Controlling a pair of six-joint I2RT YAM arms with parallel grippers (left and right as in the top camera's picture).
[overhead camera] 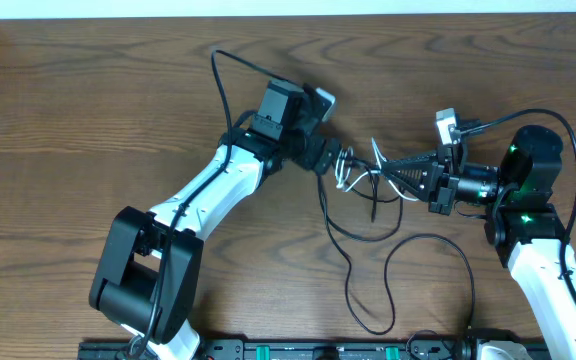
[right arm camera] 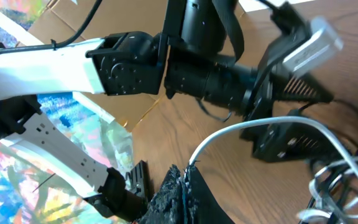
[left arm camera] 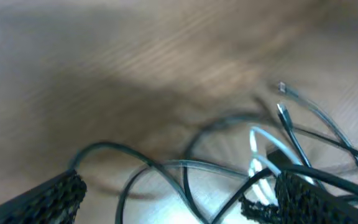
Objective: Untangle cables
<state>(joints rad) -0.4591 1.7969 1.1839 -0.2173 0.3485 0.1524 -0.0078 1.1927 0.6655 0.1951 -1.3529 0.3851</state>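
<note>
The cables [overhead camera: 360, 178] lie in a knot of thin black and white cords at the table's middle, between my two grippers. One black cable [overhead camera: 368, 235] trails from the knot in long loops toward the front edge. My left gripper [overhead camera: 340, 163] stands open over the knot. In the left wrist view its fingers [left arm camera: 55, 194] are spread wide, with black cable loops [left arm camera: 160, 165] and a white cable [left arm camera: 257, 149] between them, not gripped. My right gripper [right arm camera: 187, 174] is shut on the end of a white cable [right arm camera: 253, 124] that arcs away to the right; seen from overhead, this gripper [overhead camera: 380, 165] points left.
The wooden table [overhead camera: 88, 110] ends at a white strip along the back. A black rail [overhead camera: 298, 350] runs along the front edge. The left arm's body [right arm camera: 135, 62] fills the upper part of the right wrist view, close to my right gripper.
</note>
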